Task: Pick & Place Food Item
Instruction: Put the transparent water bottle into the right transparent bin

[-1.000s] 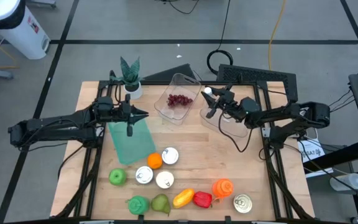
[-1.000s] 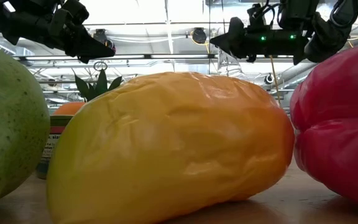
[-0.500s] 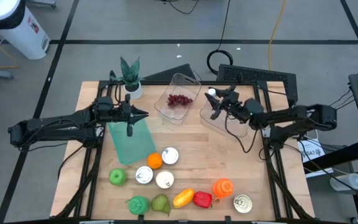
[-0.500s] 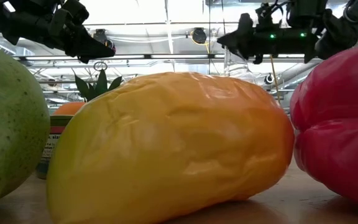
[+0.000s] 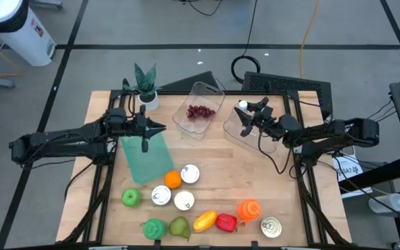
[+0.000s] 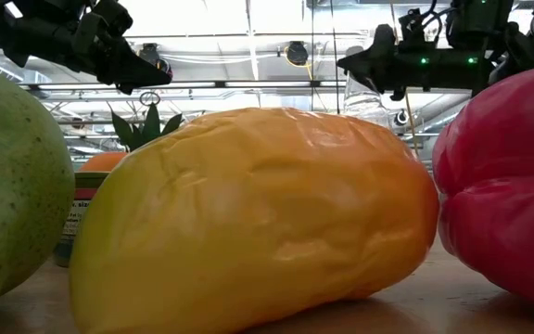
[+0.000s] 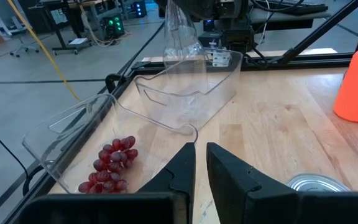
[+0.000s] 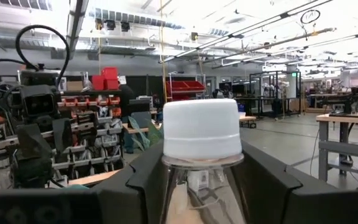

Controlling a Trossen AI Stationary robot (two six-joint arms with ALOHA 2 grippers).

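Observation:
A clear bottle with a white cap (image 8: 202, 129) stands upright between the fingers of my right gripper (image 5: 247, 117), above the right-hand clear tub (image 5: 243, 132) at the table's far side. The left wrist view shows the bottle's body (image 7: 180, 37) reaching down into that tub (image 7: 188, 93). Whether its base rests there, I cannot tell. A bunch of red grapes (image 5: 200, 111) lies in the left-hand clear tub (image 5: 193, 94). My left gripper (image 5: 160, 128) is shut on nothing and hovers over a green mat (image 5: 146, 158). My right gripper has the bottle's neck and shoulder, just under the cap (image 8: 202, 163), between its two fingers, one on each side. The fingers come about level from the table's right side. The bottle stays upright, its body hanging below the fingers (image 6: 360, 91) into the tub.
On the table's near half lie an orange (image 5: 172, 179), a green apple (image 5: 131, 198), a yellow fruit (image 5: 205, 221), a red pepper (image 5: 226, 222), an orange bottle (image 5: 248, 210) and several cans (image 5: 271, 226). A potted plant (image 5: 145, 87) stands at the far left.
My right gripper has gone toward the table's right edge and a little down, taking the bottle with it. The bottle has stayed upright and now stands over the right-hand tub's far left end.

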